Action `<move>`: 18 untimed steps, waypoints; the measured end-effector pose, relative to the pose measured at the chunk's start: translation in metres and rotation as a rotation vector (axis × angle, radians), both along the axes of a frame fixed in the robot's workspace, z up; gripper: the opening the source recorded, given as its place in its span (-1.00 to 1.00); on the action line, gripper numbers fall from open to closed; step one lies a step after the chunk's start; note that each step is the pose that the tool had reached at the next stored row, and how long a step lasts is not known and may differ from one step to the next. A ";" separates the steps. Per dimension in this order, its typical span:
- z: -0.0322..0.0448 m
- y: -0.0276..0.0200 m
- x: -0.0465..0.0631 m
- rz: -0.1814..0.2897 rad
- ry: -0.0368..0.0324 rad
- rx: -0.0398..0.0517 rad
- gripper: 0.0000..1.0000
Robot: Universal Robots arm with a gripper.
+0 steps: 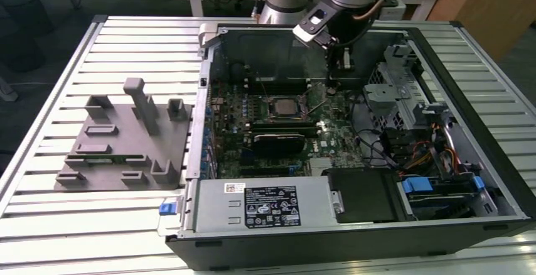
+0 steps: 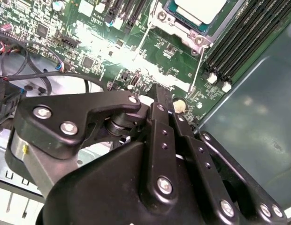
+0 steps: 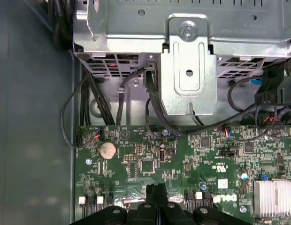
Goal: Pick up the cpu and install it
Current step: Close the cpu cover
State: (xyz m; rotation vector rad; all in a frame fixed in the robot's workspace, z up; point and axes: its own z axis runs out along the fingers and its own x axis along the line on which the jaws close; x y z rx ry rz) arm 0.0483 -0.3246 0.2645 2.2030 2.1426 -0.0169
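The cpu, a pale silver square, lies in the socket frame in the middle of the green motherboard inside the open computer case. In the second wrist view the cpu sits in its metal frame, with thin wire levers beside it. My gripper hangs above the board, to the exterior view's right of the socket and apart from the cpu. In both wrist views its black fingers are pressed together with nothing between them, over the board's edge near a coin cell.
A grey moulded tray lies on the slatted table to the exterior view's left of the case. A metal drive cage with dark cables stands close to the gripper. A black block and a power supply fill the nearer part of the case.
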 end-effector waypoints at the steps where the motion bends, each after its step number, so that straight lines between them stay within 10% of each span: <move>1: -0.0005 0.0000 0.001 0.000 0.0000 -0.0004 -0.79; 18: -0.0057 0.0000 0.005 0.000 -0.0001 -0.0009 -0.79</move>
